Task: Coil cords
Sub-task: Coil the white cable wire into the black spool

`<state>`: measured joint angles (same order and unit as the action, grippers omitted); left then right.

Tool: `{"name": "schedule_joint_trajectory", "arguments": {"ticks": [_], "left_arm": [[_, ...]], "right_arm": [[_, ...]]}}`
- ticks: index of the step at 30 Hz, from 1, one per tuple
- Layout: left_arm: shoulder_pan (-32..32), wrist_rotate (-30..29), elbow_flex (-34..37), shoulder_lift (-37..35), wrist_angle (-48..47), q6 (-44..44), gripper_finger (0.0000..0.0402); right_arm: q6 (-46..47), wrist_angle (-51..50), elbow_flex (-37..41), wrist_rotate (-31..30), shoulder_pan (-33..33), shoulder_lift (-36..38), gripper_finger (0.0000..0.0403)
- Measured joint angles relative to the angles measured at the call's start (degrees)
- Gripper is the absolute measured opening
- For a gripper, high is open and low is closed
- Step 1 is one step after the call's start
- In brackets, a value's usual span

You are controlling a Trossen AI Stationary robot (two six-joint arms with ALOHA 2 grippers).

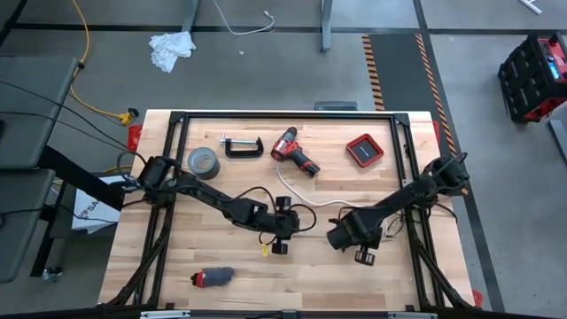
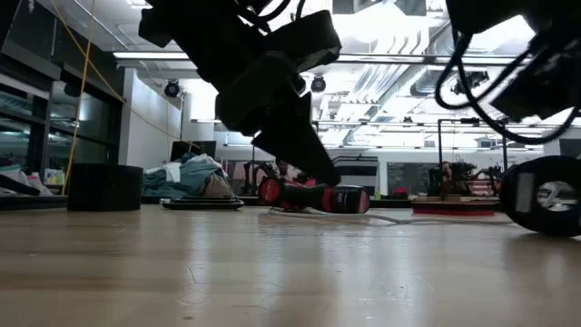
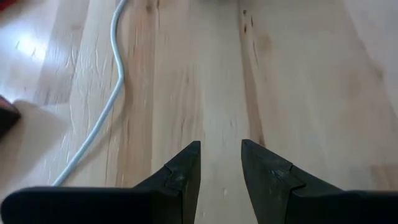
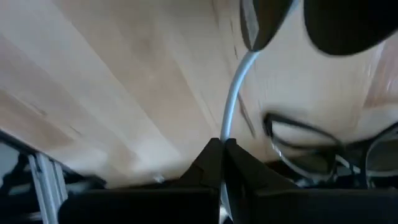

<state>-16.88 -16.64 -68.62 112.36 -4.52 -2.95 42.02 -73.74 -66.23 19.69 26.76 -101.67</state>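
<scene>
2 dark arms are reaching in over the wooden table [image 1: 354, 283], their grippers apart in front of the red drill [image 1: 295, 152]. Right of the drill and nearer the front edge, the right gripper [image 4: 222, 152] is pressing its fingers [image 4: 208, 165] together on the thin white cable [image 1: 312, 202], which is rising out of the pinch toward a dark rounded shape; whether that shape is the cable's disc is not clear. From the drill, the cable is running forward and then curving right across the boards to that gripper. Directly in front of the drill, the left gripper [image 3: 221, 163] is pointing down at bare wood with its fingers [image 3: 183, 171] standing partly apart and nothing between them; the cable is lying just beside it, apart from the tips. Left of the drill, a black clamp [image 1: 244, 145] and a grey tape roll [image 1: 203, 161] are sitting; right of it, a red square case [image 1: 364, 150] is lying
</scene>
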Motion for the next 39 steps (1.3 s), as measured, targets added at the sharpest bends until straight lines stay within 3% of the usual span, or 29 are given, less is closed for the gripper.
{"name": "schedule_joint_trajectory", "arguments": {"ticks": [9,18,24,33,39], "left_arm": [[0.2,1.0,0.0,-2.1,-3.3,0.1,0.0109],[1.6,1.2,0.0,-4.1,-0.9,4.2,0.0109],[2.9,9.7,0.0,-3.8,6.1,10.9,0.0109],[7.0,10.8,0.0,-3.6,8.1,16.5,0.0109],[8.0,16.6,0.0,-3.6,8.4,20.4,0.0109]], "right_arm": [[0.0,3.5,-3.7,-7.7,-1.8,0.2,0.0],[-1.9,7.5,-4.9,-11.1,-3.6,0.2,0.0],[-0.9,10.1,-4.9,-11.3,-4.6,0.2,0.0],[-2.4,18.6,-4.9,-11.2,-4.7,0.2,0.0],[-5.9,19.2,-4.9,-13.2,-4.7,0.2,0.0]]}}
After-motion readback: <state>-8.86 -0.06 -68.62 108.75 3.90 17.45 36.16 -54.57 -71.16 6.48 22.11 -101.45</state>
